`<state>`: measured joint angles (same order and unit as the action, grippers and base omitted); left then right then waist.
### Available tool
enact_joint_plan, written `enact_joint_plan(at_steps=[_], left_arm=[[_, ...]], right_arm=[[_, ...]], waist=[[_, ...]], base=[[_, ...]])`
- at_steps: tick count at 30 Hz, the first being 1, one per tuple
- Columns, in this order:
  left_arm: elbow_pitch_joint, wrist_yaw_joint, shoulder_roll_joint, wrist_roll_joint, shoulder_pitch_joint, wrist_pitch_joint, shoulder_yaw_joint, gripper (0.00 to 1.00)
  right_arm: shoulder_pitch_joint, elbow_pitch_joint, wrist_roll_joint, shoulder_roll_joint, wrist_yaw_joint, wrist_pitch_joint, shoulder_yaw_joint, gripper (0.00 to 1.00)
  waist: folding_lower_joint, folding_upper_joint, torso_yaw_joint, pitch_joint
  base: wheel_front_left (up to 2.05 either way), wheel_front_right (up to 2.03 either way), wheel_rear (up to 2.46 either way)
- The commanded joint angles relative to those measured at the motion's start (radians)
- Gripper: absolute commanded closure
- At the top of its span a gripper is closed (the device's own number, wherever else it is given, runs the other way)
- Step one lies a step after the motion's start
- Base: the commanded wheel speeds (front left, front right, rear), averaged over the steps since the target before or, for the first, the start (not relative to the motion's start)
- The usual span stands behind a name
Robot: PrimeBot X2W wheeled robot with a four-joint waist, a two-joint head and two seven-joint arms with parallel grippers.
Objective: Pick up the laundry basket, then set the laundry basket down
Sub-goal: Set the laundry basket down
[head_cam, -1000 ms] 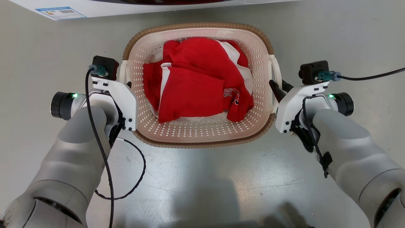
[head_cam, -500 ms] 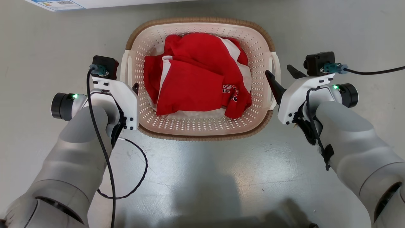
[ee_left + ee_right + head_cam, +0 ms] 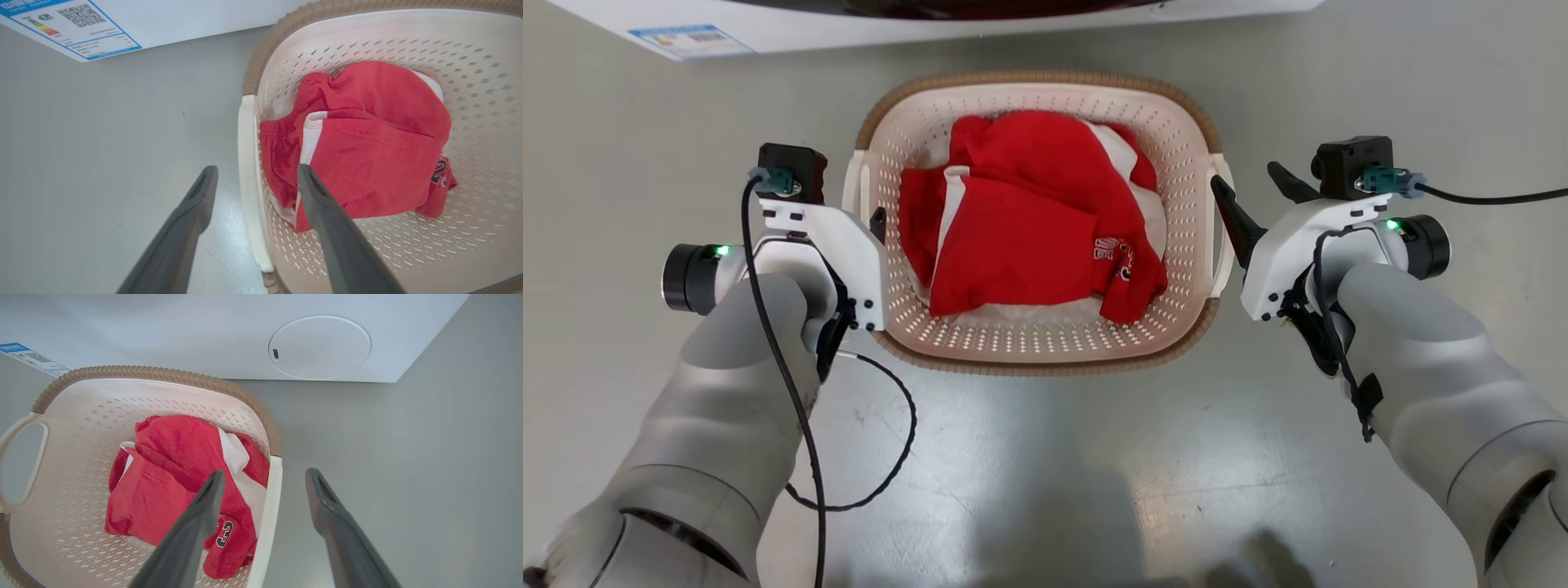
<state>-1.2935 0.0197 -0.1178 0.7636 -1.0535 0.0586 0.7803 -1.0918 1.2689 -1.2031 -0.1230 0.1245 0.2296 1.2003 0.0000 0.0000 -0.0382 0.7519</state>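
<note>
Head view looks down on a white washing machine (image 3: pixel 849 28) along the top edge and a grey floor (image 3: pixel 1045 457). The laundry basket (image 3: pixel 1037 79) stands on that floor, just in front of the machine and between the two arms.

The basket holds a crumpled red garment (image 3: pixel 1021 245) with a printed number, heaped toward the middle, and some white cloth (image 3: pixel 237 457) shows under it. The perforated base near the front wall is bare.

Left wrist view shows the left gripper (image 3: pixel 257 168) with its jaws spread wide. They straddle the white left handle (image 3: pixel 247 171), one finger over the floor and the other inside the basket above the clothes. Neither finger appears to press on the handle. Right wrist view shows the same on the other side: the right gripper (image 3: pixel 265 473) has wide jaws either side of the right handle (image 3: pixel 265 522).

With the basket grounded and neither handle gripped, the moment reads as one end of the carry: either the grasp is about to close or the set-down is complete. The earlier frames decide for the set-down: both jaws have just opened. A lift would call for both jaws closing on the handles together and rising level, so the load does not tip. A finished set-down would call for both arms drawing outward without snagging a handle.
</note>
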Motion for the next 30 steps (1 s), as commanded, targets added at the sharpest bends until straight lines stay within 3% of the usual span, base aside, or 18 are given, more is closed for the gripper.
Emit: enact_joint_plan(at_steps=[1,6,12,22,30], left_arm=[[0.003,-0.009,-0.023,0.01,0.017,0.012,-0.017,0.0],[0.003,-0.014,-0.014,0.021,0.041,0.07,-0.025,0.0],[0.003,-0.001,-0.006,0.042,0.082,0.129,-0.04,0.0],[0.029,0.013,0.0,0.059,0.201,0.201,-0.07,0.0],[0.183,-0.022,-0.044,0.018,0.299,0.203,-0.141,0.0]], right_arm=[[0.045,0.001,0.007,0.005,0.006,0.017,0.004,0.0],[0.047,0.01,0.037,-0.002,0.006,0.031,-0.011,0.0],[0.028,-0.01,0.147,-0.029,0.006,0.032,-0.12,0.0],[0.165,-0.121,0.482,-0.099,0.006,0.032,-0.445,0.0],[0.297,-0.232,0.706,-0.113,0.006,0.032,-0.668,0.0]], waist=[[0.0,0.0,-0.001,-0.014],[0.0,0.0,-0.003,-0.067],[0.0,0.0,-0.008,-0.152],[0.0,0.0,-0.017,-0.371],[0.0,0.0,-0.017,-0.499]], base=[[0.0,0.0,0.0],[0.0,0.0,0.0],[0.0,0.0,0.0],[0.0,0.0,0.0],[0.0,0.0,0.0]])
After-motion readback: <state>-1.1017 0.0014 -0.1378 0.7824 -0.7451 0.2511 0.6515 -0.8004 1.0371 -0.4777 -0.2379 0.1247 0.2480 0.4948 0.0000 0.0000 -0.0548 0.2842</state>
